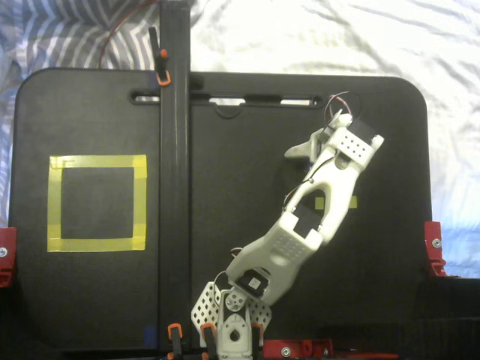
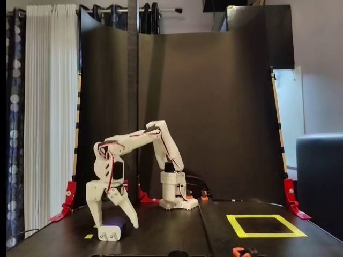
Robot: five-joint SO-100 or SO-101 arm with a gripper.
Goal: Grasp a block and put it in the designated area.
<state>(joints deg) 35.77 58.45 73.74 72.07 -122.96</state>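
Tool (image 2: 115, 224) straddles the block (image 2: 111, 231), jaws spread wide.

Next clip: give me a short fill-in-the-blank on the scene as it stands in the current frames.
1. The gripper straddles the block with its jaws ____.
2. The block rests on the ____, not lifted.
3. The inside of the yellow tape square is ____ of objects.
4. In the front fixed view, the square lies to the ____ of the arm's base.

Missing words: open; table; empty; right
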